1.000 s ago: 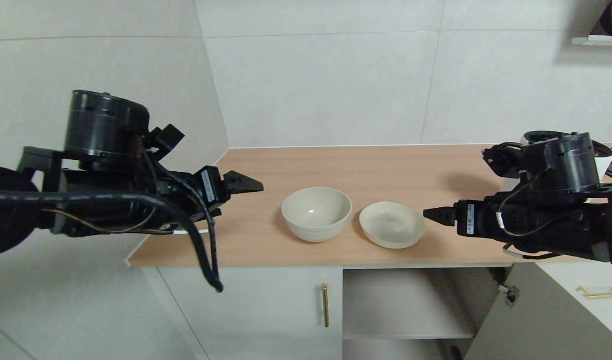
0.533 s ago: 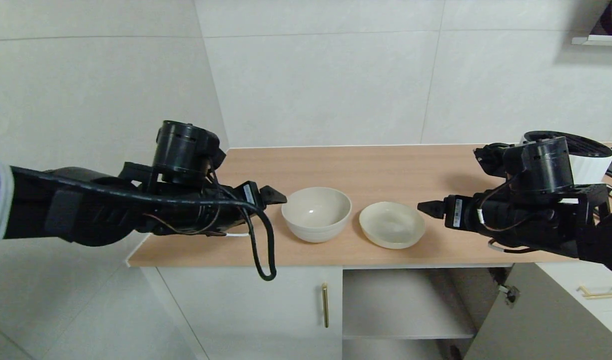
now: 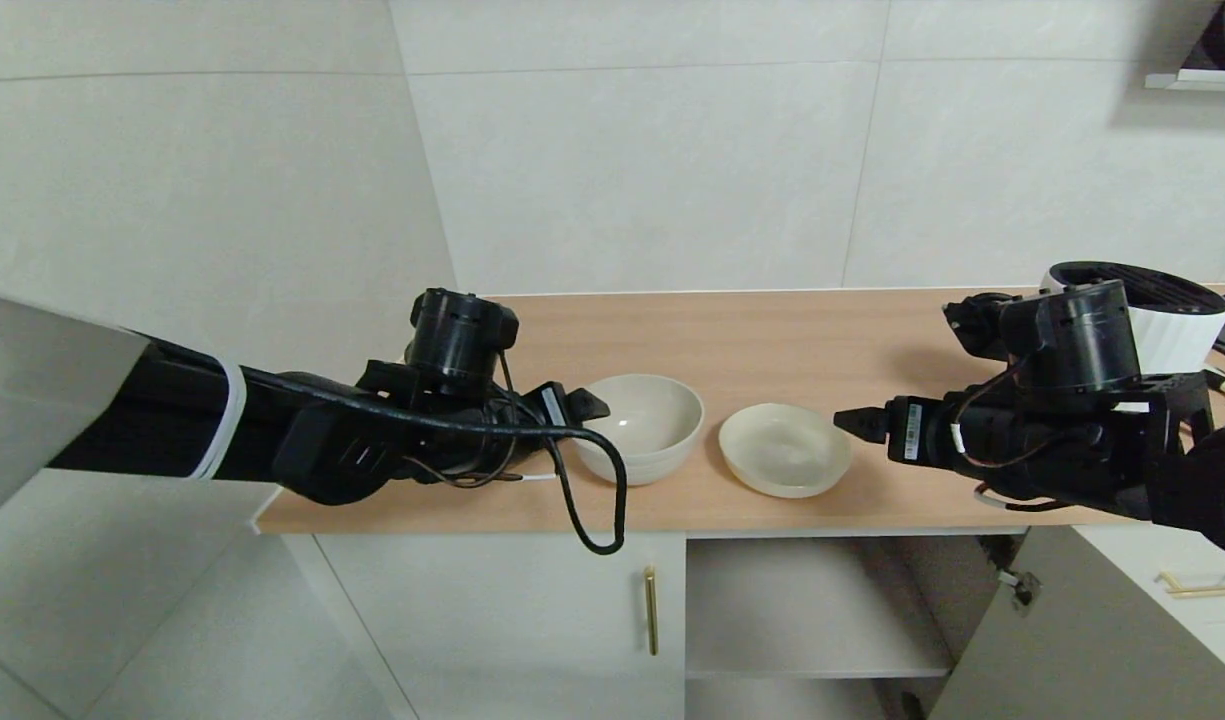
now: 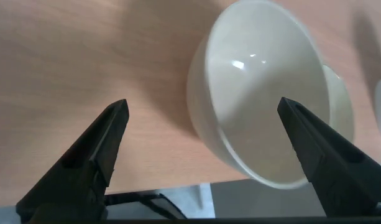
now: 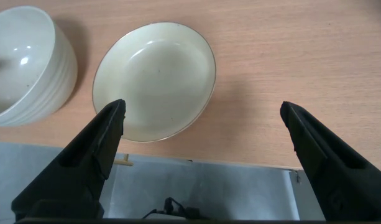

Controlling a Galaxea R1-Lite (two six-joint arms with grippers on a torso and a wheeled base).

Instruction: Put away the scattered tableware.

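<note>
Two pieces of tableware stand side by side on the wooden counter (image 3: 772, 340): a deep cream bowl (image 3: 634, 427) and, to its right, a shallow cream dish (image 3: 785, 448). My left gripper (image 3: 592, 405) is open at the deep bowl's left rim. In the left wrist view the bowl (image 4: 265, 118) sits between the spread fingers (image 4: 97, 155), off towards one of them. My right gripper (image 3: 852, 420) is open and hovers at the shallow dish's right edge. The right wrist view shows the dish (image 5: 154, 81) and the deep bowl (image 5: 25, 62) below the open right gripper (image 5: 202, 104).
Under the counter an open cabinet bay holds a bare shelf (image 3: 802, 610), with its door (image 3: 1072, 640) swung open at the right. A closed door with a gold handle (image 3: 651, 610) is to its left. A white and black appliance (image 3: 1172, 310) stands at the counter's far right.
My left arm has swung right and down until its gripper reached the deep bowl's rim. My right gripper has edged slightly left towards the shallow dish. Both dishes stayed put.
</note>
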